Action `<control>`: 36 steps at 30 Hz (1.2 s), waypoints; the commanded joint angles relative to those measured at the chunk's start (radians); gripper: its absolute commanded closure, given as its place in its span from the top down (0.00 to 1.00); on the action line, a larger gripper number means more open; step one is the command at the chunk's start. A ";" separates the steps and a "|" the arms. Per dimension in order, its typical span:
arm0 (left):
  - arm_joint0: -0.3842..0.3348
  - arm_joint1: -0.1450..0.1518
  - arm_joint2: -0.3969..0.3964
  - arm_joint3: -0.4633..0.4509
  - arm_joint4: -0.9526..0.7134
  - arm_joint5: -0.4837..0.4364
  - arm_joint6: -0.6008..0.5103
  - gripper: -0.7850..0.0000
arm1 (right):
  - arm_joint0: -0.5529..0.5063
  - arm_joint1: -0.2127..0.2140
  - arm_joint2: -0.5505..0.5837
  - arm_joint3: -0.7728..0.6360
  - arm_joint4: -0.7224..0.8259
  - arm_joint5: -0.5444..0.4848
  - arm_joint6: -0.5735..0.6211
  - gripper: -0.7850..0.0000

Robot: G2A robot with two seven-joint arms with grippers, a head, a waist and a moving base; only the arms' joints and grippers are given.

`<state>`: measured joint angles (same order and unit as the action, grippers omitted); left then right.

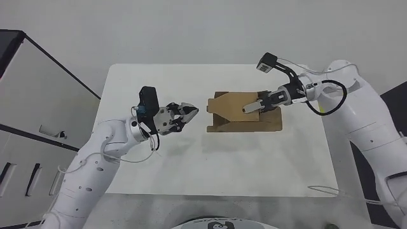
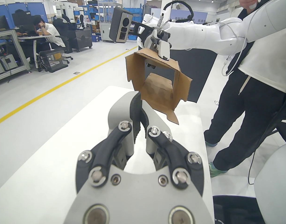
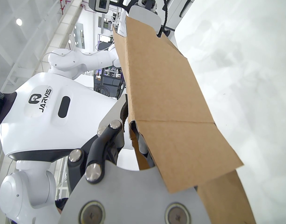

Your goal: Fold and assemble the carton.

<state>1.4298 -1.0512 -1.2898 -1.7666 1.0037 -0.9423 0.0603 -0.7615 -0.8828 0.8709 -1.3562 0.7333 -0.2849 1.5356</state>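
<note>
On the white rectangular table (image 1: 159, 165), my right gripper (image 1: 251, 108) clamps a panel of the open brown cardboard carton (image 1: 245, 119); my left gripper (image 1: 189, 110) hovers near it, clenched on nothing.

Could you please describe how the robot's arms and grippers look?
Both arms are smooth white, each wrist carrying a looped black cable and a black boxy camera. The left gripper and right gripper have grey plates, black linkages, silver screws, pale fingers.
</note>
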 commanded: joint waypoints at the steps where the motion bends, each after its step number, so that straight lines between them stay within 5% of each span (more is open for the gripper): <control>1: 0.003 0.000 0.005 0.001 -0.008 0.006 -0.007 0.00 | -0.013 0.000 0.003 -0.003 -0.007 -0.007 -0.028 0.00; 11: 0.011 0.006 -0.021 0.038 -0.079 -0.013 -0.030 0.00 | -0.066 0.000 0.062 -0.020 0.114 -0.032 -0.032 0.00; 36: -0.099 -0.020 0.156 0.017 -0.157 -0.053 -0.073 0.00 | -0.137 -0.051 0.132 -0.032 0.148 0.000 0.000 0.00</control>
<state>1.3318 -1.0712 -1.1343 -1.7487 0.8470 -0.9952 -0.0120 -0.8973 -0.9328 1.0017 -1.3862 0.8829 -0.2845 1.5361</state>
